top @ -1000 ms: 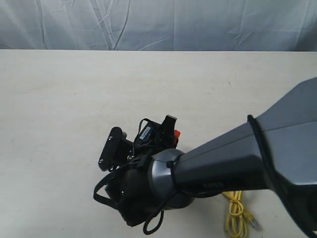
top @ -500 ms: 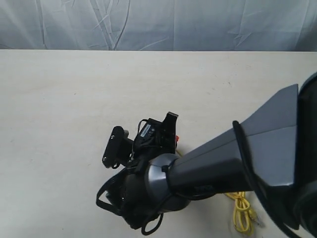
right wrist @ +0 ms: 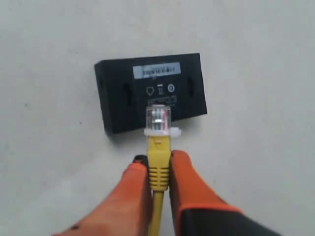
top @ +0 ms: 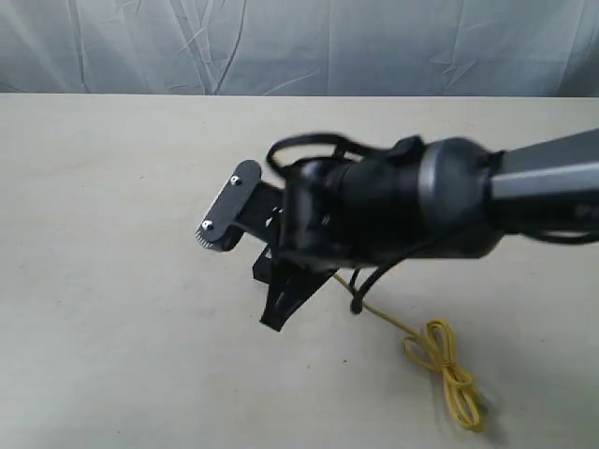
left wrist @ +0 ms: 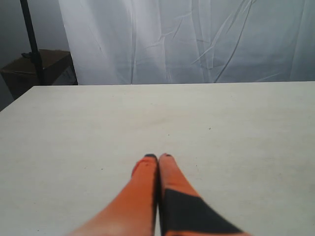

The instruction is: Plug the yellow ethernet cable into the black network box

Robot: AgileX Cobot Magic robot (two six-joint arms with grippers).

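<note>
Two grippers, one cable and one box are entered. Right gripper [right wrist: 158, 164]: orange fingers closed narrowly on the moulded boot of the yellow ethernet cable [right wrist: 158, 169], just behind its clear plug [right wrist: 158, 118], which is pointed at the black network box [right wrist: 150, 91]. The box is laid flat on the pale table [top: 112, 187], white label [right wrist: 156, 70] uppermost. The plug tip is seen over the box's near edge, below the small markings; whether it touches cannot be told. In the exterior view the cable's tied loop is found at the lower right of the frame, its run leading up and left beneath the dark arm at centre, by which the box is partly hidden. Left gripper [left wrist: 158, 158]: fingers pressed together on nothing, held over bare table. Step judged in hand: plug not yet aligned to port, insertion not yet made. Next move judged to require fine squaring with the socket, then a straight push until latched; the box is unheld and may be shoved away.
</note>
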